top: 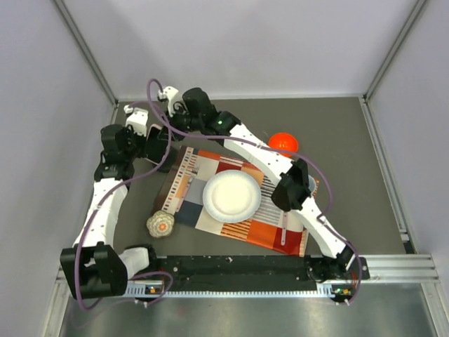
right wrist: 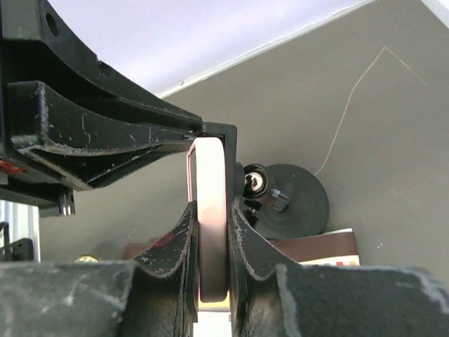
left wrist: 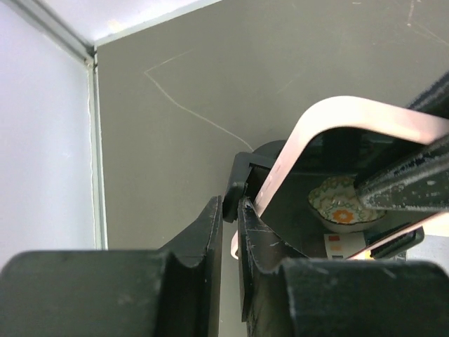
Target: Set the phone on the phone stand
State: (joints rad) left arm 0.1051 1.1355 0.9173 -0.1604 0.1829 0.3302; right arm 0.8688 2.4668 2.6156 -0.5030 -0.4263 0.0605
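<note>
The phone (right wrist: 208,168), pink-edged with a black screen, stands on edge between my right gripper's (right wrist: 210,232) fingers, which are shut on it. In the left wrist view the phone (left wrist: 337,109) is held tilted well above the table. The black phone stand (right wrist: 298,203), with a disc base and a ball joint, sits right behind the phone. My left gripper (left wrist: 230,203) is pinched on the stand's upright holder (left wrist: 242,179). Its fingers (right wrist: 105,133) reach in from the left. In the top view both grippers meet at the far left, left (top: 167,144) and right (top: 184,121). The phone shows between them, but the stand is largely hidden there.
A patterned placemat (top: 273,228) carries a white plate (top: 231,195). An orange-red bowl (top: 283,142) sits behind it and a small patterned bowl (top: 160,225) lies at its near left. The left wall and frame rail (left wrist: 91,140) are close to the stand.
</note>
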